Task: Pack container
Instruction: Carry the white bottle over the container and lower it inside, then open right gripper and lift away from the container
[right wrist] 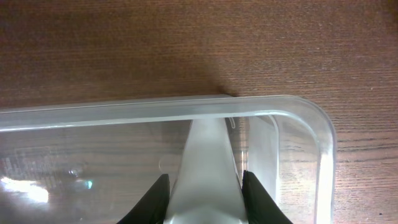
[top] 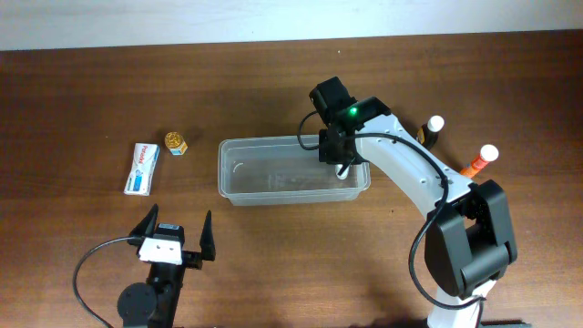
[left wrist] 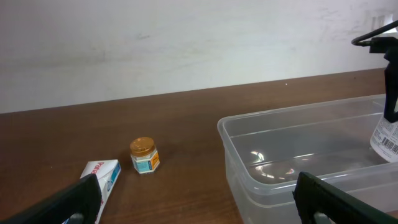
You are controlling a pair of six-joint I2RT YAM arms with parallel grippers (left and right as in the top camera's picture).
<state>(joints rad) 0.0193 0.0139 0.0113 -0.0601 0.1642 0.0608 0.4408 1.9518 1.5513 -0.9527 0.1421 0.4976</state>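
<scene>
The clear plastic container [top: 291, 199] lies mid-table; it also shows in the left wrist view [left wrist: 249, 155] and the right wrist view [right wrist: 155, 109]. My right gripper [top: 342, 164] is over its right end, shut on a white bottle [right wrist: 208, 155] held down inside the tub near the far right corner. The bottle's barcode label shows in the left wrist view [left wrist: 388, 140]. My left gripper [top: 176, 232] is open and empty, near the front edge, left of the container.
A white and blue toothpaste box [top: 142, 168] and a small jar with a gold lid [top: 176, 143] lie left of the container. A dark bottle with a white cap [top: 430, 129] and an orange bottle with a white cap [top: 480, 160] stand to its right.
</scene>
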